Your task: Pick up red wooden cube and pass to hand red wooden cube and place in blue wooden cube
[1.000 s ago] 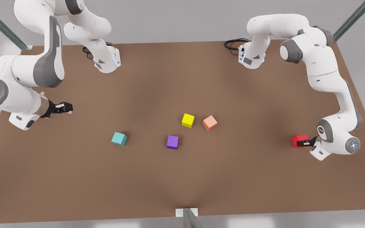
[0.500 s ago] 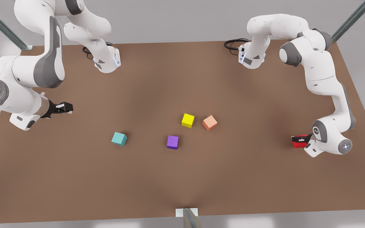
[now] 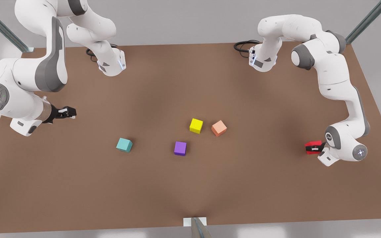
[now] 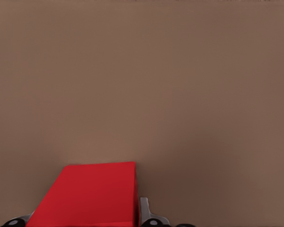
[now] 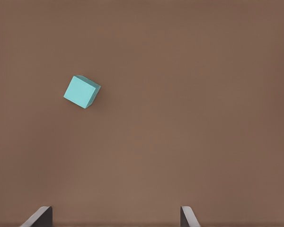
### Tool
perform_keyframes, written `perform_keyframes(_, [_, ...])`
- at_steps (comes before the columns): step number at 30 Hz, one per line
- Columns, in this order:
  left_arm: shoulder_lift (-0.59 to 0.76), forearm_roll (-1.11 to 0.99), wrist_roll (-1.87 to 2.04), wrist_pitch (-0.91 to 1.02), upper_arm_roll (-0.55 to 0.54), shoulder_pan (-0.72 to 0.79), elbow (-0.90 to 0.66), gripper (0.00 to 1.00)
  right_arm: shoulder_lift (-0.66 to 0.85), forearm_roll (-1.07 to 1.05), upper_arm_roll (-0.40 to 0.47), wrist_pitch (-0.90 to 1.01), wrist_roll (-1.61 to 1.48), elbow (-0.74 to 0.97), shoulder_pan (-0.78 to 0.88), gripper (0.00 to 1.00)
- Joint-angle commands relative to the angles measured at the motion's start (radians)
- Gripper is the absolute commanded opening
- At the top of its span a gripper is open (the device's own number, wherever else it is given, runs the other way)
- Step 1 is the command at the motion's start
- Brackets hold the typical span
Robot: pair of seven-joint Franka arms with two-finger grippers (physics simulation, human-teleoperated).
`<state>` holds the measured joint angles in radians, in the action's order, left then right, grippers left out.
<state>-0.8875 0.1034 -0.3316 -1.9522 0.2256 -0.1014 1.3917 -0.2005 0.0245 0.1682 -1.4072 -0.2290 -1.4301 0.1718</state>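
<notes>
The red wooden cube (image 3: 313, 144) sits near the front view's right edge of the brown table (image 3: 250, 185). My left gripper (image 3: 314, 149) is shut on it, one finger on each side. In the left wrist view the red wooden cube (image 4: 87, 198) sits between the fingertips (image 4: 146, 213) of the left gripper (image 4: 85, 220). The blue wooden cube (image 3: 124, 144) is teal and lies alone toward the front view's left. My right gripper (image 3: 70, 113) waits open above the table, up and left of it. The right wrist view has the blue wooden cube (image 5: 81, 91) well ahead of the open right gripper (image 5: 113, 217).
A yellow cube (image 3: 196, 125), a salmon-orange cube (image 3: 219, 128) and a purple cube (image 3: 180, 148) cluster at the table's middle, between the red and teal cubes. Both arm bases (image 3: 111, 66) stand at the far edge.
The left arm's wrist dropped lower and drew in over the red cube, and its fingers now sit tight on the cube's sides. The right arm stayed still.
</notes>
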Motion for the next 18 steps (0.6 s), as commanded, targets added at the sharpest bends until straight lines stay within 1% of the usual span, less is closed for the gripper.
perform_keyframes(1, [0.001, 0.001, -0.01, -0.025, 0.0, 0.0, 0.0, 0.74, 0.001, 0.0, 0.001, 0.001, 0.0, 0.0, 0.0, 1.0])
perform_keyframes(2, [0.002, 0.001, -0.01, -0.025, 0.0, 0.002, 0.0, 0.68, 0.001, 0.0, 0.001, 0.001, 0.002, 0.0, 0.0, 1.0])
perform_keyframes(5, [0.076, 0.072, 0.059, 0.012, -0.041, 0.0, 0.003, 0.66, 0.001, -0.001, 0.001, 0.001, 0.0, 0.0, 0.0, 1.0])
perform_keyframes(6, [0.078, 0.108, 0.082, 0.097, -0.083, -0.003, -0.014, 0.66, 0.001, -0.001, 0.001, 0.001, 0.0, 0.0, -0.002, 1.0])
perform_keyframes(7, [0.078, 0.173, 0.129, 0.223, -0.097, 0.0, -0.069, 0.66, 0.001, -0.001, 0.001, 0.001, -0.001, 0.0, 0.0, 1.0])
perform_keyframes(8, [0.078, 0.226, 0.253, 0.335, -0.164, 0.0, -0.12, 0.67, 0.001, -0.001, 0.001, 0.001, -0.001, 0.0, -0.002, 1.0])
perform_keyframes(9, [0.078, 0.245, 0.429, 0.383, -0.279, 0.0, -0.158, 0.67, 0.001, -0.001, 0.001, 0.001, -0.003, 0.0, -0.002, 1.0])
perform_keyframes(10, [0.078, 0.248, 0.655, 0.38, -0.449, 0.002, -0.189, 0.67, 0.001, -0.001, 0.001, 0.001, -0.003, 0.0, -0.002, 1.0])
perform_keyframes(11, [0.075, 0.249, 0.773, 0.372, -0.584, 0.0, -0.194, 0.67, 0.001, -0.001, 0.001, 0.001, -0.001, 0.0, -0.002, 1.0])
perform_keyframes(12, [0.071, 0.248, 0.807, 0.365, -0.655, 0.012, -0.194, 0.67, 0.001, -0.001, 0.001, 0.001, -0.001, 0.0, -0.002, 1.0])
perform_keyframes(13, [0.065, 0.297, 0.809, 0.329, -0.709, 0.02, -0.194, 0.67, 0.001, -0.001, 0.001, 0.001, -0.001, 0.0, 0.0, 1.0])
perform_keyframes(14, [0.052, 0.371, 0.746, 0.296, -0.735, 0.022, -0.194, 0.67, 0.001, -0.001, 0.001, 0.001, -0.001, 0.0, -0.002, 1.0])
perform_keyframes(15, [0.025, 0.476, 0.683, 0.256, -0.739, 0.022, -0.192, 0.67, 0.001, -0.001, 0.001, 0.001, -0.001, 0.0, -0.002, 1.0])
perform_keyframes(17, [-0.033, 0.642, 0.55, 0.099, -0.769, 0.025, -0.194, 0.67, 0.001, -0.001, 0.001, 0.001, -0.004, 0.0, 0.0, 1.0])
perform_keyframes(18, [-0.067, 0.757, 0.427, 0.047, -0.772, 0.025, -0.194, 0.67, 0.001, -0.003, 0.001, 0.001, -0.004, 0.0, -0.002, 1.0])
